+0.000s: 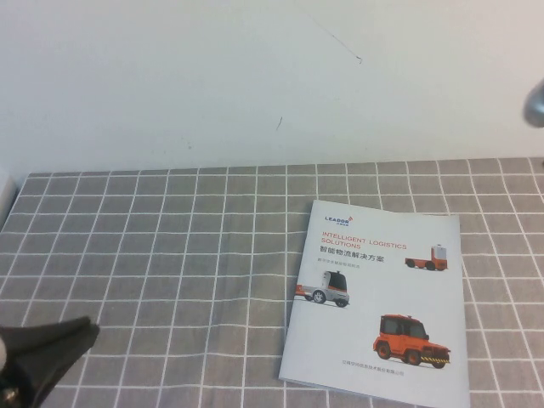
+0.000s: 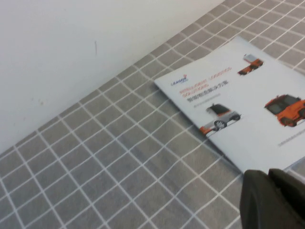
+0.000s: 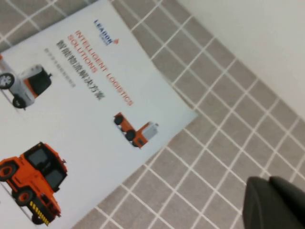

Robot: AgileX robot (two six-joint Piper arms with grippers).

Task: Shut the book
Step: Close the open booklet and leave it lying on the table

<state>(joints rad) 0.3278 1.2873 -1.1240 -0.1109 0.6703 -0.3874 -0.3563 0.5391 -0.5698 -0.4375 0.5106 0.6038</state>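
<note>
Left gripper [image 1: 85, 330]: fingers [image 2: 257, 205] pressed together, as I see it.
Right gripper [image 3: 269, 183]: likewise pressed together.
Book: white paper brochure [image 1: 374, 306] with orange trucks, closed (cover up), well apart from both fingertips.

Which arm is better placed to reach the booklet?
Probably right: the booklet lies right of centre, right pincer off its far right corner; left pincer sits near left, farther away.

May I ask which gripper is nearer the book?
Right, likely: right gripper off the far right corner of the book; left gripper farther away, to its near left.
</note>
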